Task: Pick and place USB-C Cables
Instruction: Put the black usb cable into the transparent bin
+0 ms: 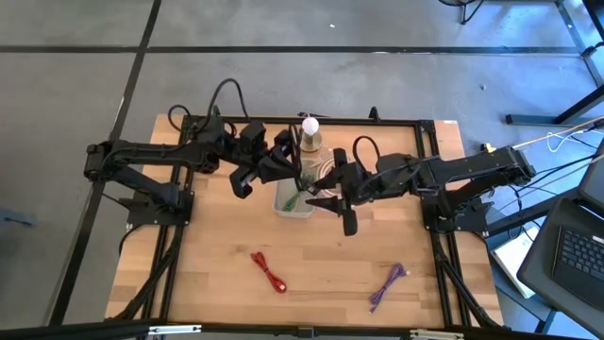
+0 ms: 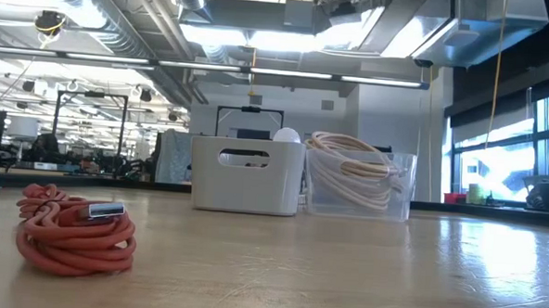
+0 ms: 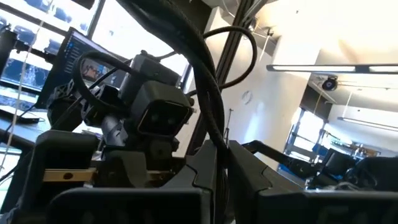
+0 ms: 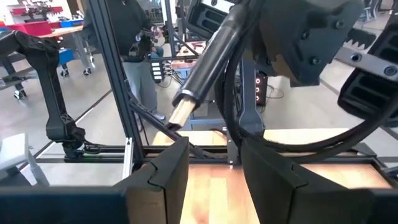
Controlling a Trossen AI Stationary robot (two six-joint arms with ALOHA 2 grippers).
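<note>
The low view shows cream-white coils [image 2: 353,171] filling a clear bin [image 2: 403,187] beside a white bin [image 2: 246,176]. On the table [image 1: 217,246], the red cable [image 1: 269,272] and purple cable [image 1: 386,287] each lie diagonally. Over the bins, the left tool [image 1: 286,168] is pinched together on a black loop [image 3: 214,118]; the right tool [image 1: 326,194] stands apart.

Right wrist cam: we look past our own two dark fingers [image 4: 267,180] at a black cable loop.

Fingers apart w/ a gap between; light wooden tabletop [image 4: 211,193] below. Thick black looped cable [image 4: 298,146] crosses the right finger, under the other arm's dark housing [image 4: 298,37]. Black metal frame rail [image 4: 115,87] & a person in dark clothes [image 4: 134,50] beyond.
</note>
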